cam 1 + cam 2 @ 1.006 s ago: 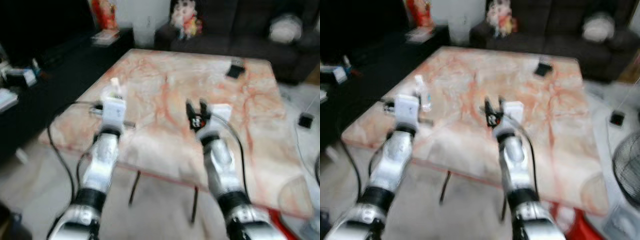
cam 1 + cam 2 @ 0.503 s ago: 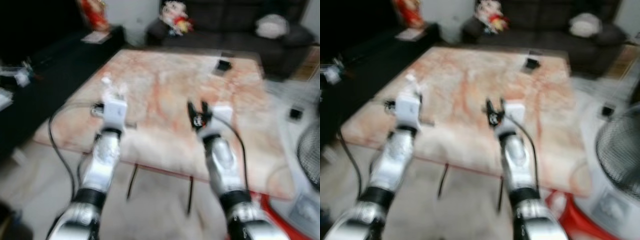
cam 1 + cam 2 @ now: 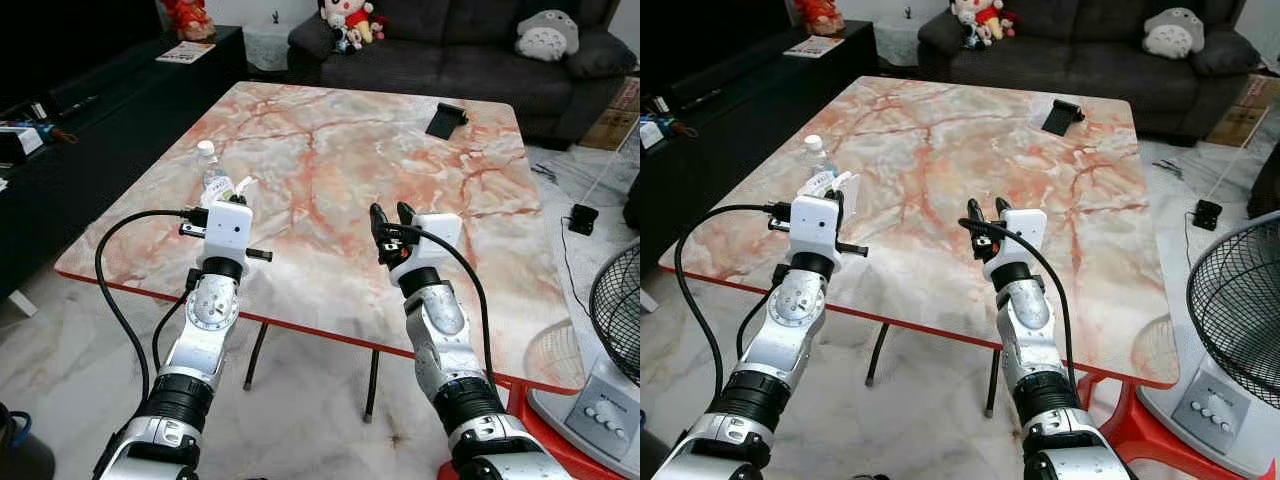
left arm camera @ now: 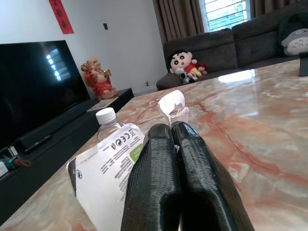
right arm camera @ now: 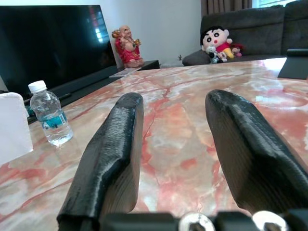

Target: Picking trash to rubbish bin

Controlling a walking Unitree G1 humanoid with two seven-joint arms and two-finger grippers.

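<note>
We hold both arms out over the near edge of a marble table [image 3: 330, 170], our left gripper [image 4: 174, 139] with its two black fingers pressed together on a white printed wrapper [image 4: 108, 168] whose lower part is cut off by the wrist view's edge. Just beyond it stands a small water bottle [image 3: 211, 172], partly hidden behind the white wrapper. Our right gripper [image 5: 173, 120] hovers with its fingers spread wide and nothing between them.
</note>
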